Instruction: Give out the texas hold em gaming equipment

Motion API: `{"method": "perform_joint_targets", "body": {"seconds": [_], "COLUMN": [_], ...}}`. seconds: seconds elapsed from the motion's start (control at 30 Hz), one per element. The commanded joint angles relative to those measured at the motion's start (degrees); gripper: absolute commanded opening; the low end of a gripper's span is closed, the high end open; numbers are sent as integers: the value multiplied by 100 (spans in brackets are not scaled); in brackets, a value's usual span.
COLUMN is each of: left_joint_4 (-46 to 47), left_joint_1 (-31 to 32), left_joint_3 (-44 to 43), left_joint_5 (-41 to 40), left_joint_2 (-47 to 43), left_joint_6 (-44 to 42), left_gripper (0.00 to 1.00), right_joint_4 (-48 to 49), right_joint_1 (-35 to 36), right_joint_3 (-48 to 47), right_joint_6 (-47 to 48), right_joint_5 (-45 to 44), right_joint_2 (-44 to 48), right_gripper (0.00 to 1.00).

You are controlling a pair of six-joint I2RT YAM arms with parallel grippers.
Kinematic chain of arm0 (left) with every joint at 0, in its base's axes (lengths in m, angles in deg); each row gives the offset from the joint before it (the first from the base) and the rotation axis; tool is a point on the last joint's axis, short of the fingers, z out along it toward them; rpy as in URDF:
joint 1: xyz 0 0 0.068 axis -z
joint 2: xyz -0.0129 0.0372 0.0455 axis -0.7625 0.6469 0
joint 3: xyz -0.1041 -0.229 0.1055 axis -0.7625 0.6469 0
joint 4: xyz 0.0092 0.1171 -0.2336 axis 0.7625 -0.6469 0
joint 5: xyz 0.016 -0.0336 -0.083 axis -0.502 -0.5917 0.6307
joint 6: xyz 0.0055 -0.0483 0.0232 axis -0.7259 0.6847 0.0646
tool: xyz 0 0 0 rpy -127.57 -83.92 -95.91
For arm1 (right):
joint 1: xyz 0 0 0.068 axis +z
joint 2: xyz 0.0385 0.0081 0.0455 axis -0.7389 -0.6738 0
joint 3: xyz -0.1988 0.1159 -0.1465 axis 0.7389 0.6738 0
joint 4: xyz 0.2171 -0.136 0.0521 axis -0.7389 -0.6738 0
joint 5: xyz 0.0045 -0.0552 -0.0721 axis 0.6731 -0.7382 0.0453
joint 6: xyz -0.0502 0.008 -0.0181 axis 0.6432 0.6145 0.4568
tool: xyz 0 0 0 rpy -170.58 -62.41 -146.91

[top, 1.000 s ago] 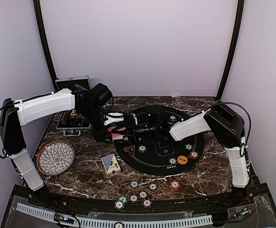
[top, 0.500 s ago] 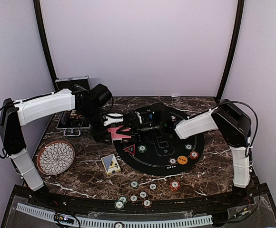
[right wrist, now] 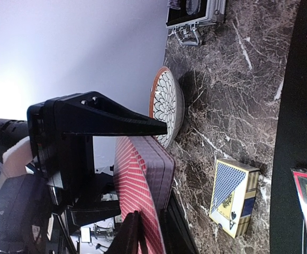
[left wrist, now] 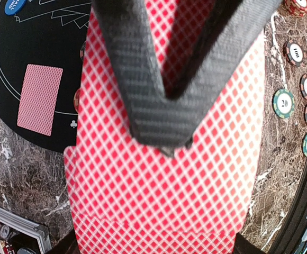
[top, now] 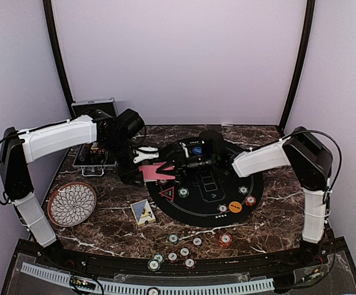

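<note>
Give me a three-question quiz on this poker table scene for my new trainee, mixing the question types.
1. True or false: the left pincer holds the deck of red-backed cards while the right pincer pinches its top card.
2. Which lies on the marble beside the patterned plate? A blue card box; B orange disc; C red triangle.
3. In the left wrist view, how many single cards lie face down on the black mat?
Key: 1 true; 2 A; 3 one.

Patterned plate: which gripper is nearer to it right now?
Left. The left gripper, holding the red card deck, is right of and beyond the plate; the right gripper reaches that deck from farther right, over the black mat.
</note>
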Motion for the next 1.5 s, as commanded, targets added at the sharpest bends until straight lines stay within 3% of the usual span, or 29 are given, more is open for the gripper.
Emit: {"method": "perform_joint_targets", "body": {"seconds": [0.0,0.1,0.37,0.63,0.83,1.07,1.47], "left_joint_4": [80,83,51,26,-19,-42,-36], "left_joint_1": [-36,-31,-36,-33,-33,-39,-34], "left_joint_3": [38,36,27,5,-30,-63,-44], "left_joint_5": [54,48,38,40,55,86,91], "left_joint_2": [-262,-256,-252,-250,-265,-245,-243], "left_joint_6": [38,38,25,42,29,1,-13], "left_gripper": [0,0,0,0,0,0,0], "right_joint_4": [-296,-392,-692,-1625,-3067,-4635,-5108], "right_joint_1": [-94,-156,-584,-1703,-2399,-2686,-2815], "right_joint_3": [94,116,270,-136,-1345,-3263,-4713], "right_joint_6": [166,202,432,1107,2129,3031,3132], "right_joint_5": [26,78,170,268,-149,-995,-1270], "right_joint_2": [234,300,661,643,-7,-1281,-2511], "right_gripper": [8,0,0,0,0,0,3]}}
